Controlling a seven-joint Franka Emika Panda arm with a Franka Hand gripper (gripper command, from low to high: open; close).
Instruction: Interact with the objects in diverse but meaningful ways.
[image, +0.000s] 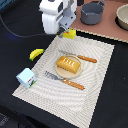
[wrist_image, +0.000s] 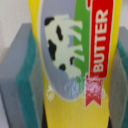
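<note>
Nearby, bread loaf (image: 69, 65), fork (image: 79, 57), knife (image: 65, 80), banana (image: 35, 53)

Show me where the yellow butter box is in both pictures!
Exterior view: the butter box peeks out under the white tool near the top, just above the striped mat.
Wrist view: the butter box fills the middle, showing a cow and the word BUTTER.
Shared landmark: the box's yellow body, seen in both views.

yellow butter box (wrist_image: 75, 60), red label, black-white cow | golden-brown bread loaf (image: 69, 64) | yellow banana (image: 35, 53)
</note>
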